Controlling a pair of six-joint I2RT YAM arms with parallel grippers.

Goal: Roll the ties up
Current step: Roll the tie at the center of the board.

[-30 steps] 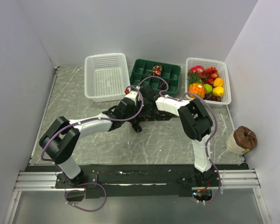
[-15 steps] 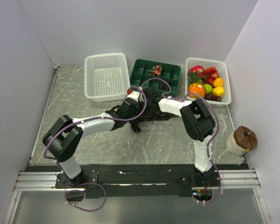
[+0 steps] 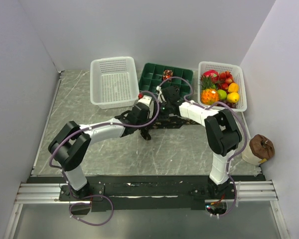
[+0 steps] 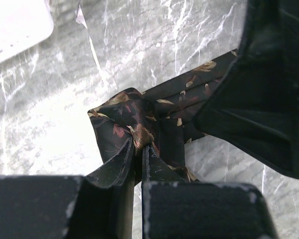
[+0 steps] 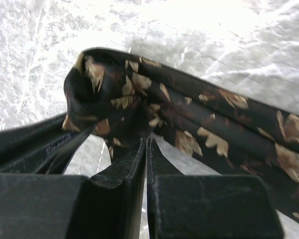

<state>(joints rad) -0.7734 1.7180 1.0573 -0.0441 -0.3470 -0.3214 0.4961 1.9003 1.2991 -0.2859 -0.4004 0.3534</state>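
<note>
The top camera looks down from above the near edge over the whole table (image 3: pixel 114 154). Both wrist cameras sit very close, sharing the tie (image 4: pixel 164 104) mid-table.

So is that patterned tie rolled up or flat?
Mostly flat: one end of the tie is bunched up, the rest lies flat on the table.

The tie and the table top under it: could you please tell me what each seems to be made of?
The tie looks like woven fabric, perhaps silk or a satin-like synthetic: dark with tan leaf flecks, slight sheen, bunching in soft folds. The table top looks like grey marble or a marble-print laminate: white veins and glossy glare; I cannot tell which.
</note>
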